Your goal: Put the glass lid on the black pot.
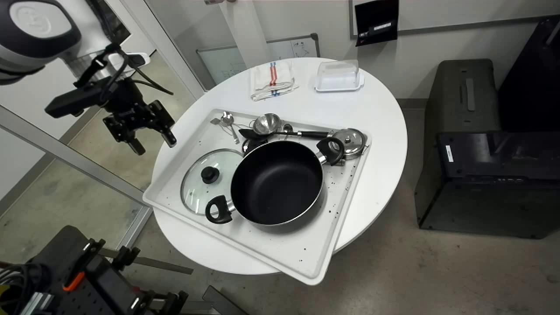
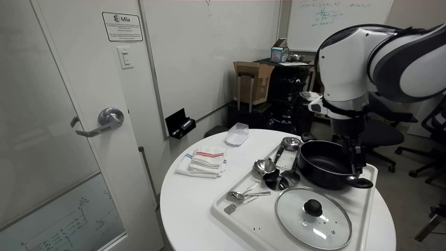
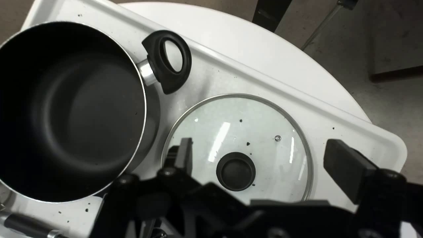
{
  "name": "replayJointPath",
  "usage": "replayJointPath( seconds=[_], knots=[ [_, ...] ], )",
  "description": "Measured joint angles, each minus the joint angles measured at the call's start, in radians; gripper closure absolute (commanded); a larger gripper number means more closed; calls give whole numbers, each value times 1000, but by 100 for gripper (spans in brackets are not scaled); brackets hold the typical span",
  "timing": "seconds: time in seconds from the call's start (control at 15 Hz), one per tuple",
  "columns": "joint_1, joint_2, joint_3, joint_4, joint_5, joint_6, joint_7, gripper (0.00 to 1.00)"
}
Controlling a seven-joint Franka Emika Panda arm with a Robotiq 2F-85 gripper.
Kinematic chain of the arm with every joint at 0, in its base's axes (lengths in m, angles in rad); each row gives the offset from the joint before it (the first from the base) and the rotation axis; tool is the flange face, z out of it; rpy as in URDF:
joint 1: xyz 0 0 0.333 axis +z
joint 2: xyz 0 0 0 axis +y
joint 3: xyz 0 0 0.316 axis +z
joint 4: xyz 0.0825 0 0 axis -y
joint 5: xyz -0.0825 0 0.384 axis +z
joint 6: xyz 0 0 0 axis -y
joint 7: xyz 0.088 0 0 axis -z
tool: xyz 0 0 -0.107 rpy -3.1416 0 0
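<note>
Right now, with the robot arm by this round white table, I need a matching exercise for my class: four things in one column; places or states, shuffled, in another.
Things
1. Round clear glass lid
2. Black two-handled pot
3. Folded white cloth with red and blue stripes
4. Black two-fingered claw

Places and states
A. Open, holding nothing
B. On the round white table, off the white tray
C. On the tray, black knob up
D. Lidless on the tray

Right pairs: 1-C, 2-D, 3-B, 4-A

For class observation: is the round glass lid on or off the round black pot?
Off: the lid lies beside the pot, on the rectangular white tray.
</note>
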Motion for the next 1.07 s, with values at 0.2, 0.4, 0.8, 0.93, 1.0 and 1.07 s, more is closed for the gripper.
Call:
replayJointPath(
  seconds=[0.2, 0.4, 0.8, 0.93, 1.0, 1.07],
  knots=[
    [5, 87, -5, 53, -15, 22, -27, 0],
    [15, 174, -13, 105, -37, 40, -41, 0],
    [33, 338, -33, 220, -68, 72, -62, 0],
    [37, 387, -40, 264, -70, 76, -68, 0],
    [39, 411, -42, 286, -70, 77, -73, 0],
    [40, 435, -44, 309, -70, 77, -78, 0]
  ],
)
